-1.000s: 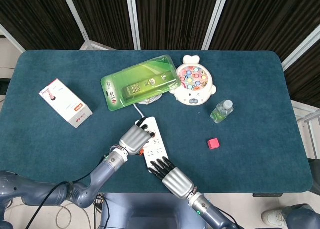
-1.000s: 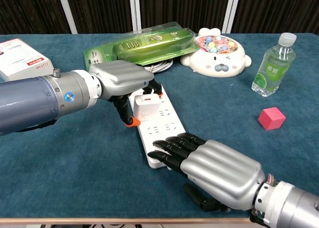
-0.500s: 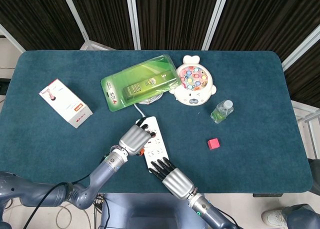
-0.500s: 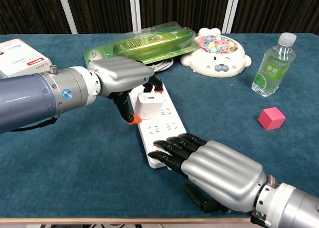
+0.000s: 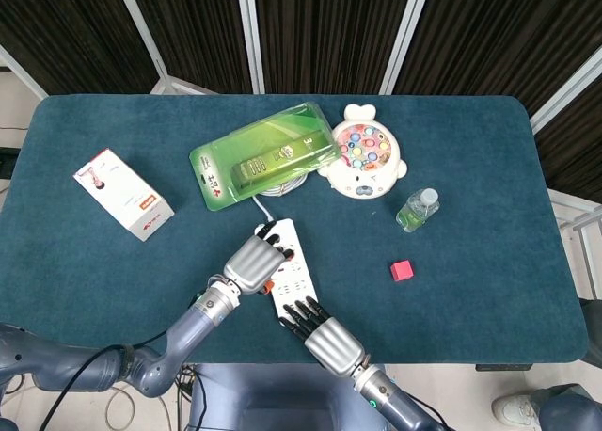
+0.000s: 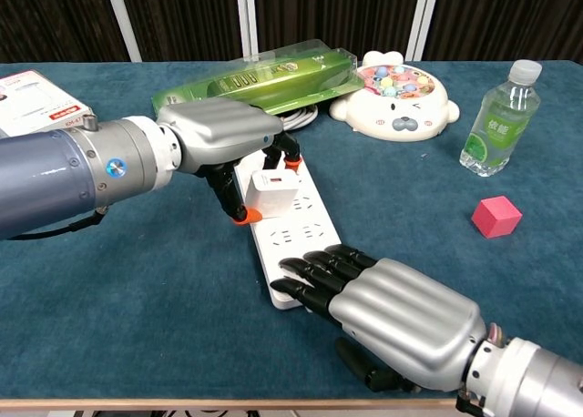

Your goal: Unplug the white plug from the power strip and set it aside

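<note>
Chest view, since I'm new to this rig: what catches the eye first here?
Two big metal hands meet at the white power strip at the table's near middle: the left hand grips the white plug, the right hand presses fingertips on the strip's near end. Behind them lie a green blister pack and a fishing-game toy.

Your desk wears a dark teal cloth. Near its left edge lies a white and red box; toward the back sit a green blister pack and a bear-shaped toy. A small bottle and pink cube sit rightward (well apart from the rest). The white power strip lies near the table's middle.
</note>
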`<state>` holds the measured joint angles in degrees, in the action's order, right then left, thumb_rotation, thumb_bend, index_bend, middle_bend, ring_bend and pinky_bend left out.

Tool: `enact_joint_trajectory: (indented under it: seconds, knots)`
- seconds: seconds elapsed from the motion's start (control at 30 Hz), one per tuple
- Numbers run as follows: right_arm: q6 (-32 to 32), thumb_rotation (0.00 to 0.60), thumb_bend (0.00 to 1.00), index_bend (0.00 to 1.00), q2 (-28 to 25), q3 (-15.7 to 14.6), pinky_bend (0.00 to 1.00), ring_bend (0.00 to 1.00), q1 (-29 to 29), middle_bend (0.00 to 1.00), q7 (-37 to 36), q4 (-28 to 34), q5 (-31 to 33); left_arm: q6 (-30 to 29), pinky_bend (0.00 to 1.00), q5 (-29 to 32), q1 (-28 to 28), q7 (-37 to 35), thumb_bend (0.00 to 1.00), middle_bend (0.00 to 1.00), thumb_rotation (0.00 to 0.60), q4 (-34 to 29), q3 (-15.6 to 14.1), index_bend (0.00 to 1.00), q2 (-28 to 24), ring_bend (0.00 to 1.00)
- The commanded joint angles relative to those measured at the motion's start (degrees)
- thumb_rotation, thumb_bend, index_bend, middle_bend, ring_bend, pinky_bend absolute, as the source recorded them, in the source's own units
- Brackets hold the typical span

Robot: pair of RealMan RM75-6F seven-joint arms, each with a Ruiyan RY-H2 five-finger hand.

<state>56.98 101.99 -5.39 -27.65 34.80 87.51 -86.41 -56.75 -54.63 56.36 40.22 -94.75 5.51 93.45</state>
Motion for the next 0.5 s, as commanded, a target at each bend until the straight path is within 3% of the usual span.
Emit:
enact_joint_trajectory:
  seconds: [0.03, 0.5]
  knots:
    - [0.03, 0.600, 0.75, 0.04, 0.02, 0.04, 0.09, 0.05, 0.02, 0.06, 0.06, 0.06, 0.03, -0.26, 0.09, 0.19, -0.08, 0.26, 0.34, 0.73, 0.600, -0.51, 0.00, 0.67, -0.20, 0.24]
    - [-0.10, 0.600, 0.75, 0.04, 0.12, -0.09, 0.09, 0.05, 0.09, 0.06, 0.35, -0.06, 0.23, -0.69, 0.12, -1.05, -1.60, -0.91, 0.34, 0.74, 0.600, -1.18, -1.16, 0.68, -1.46, 0.26]
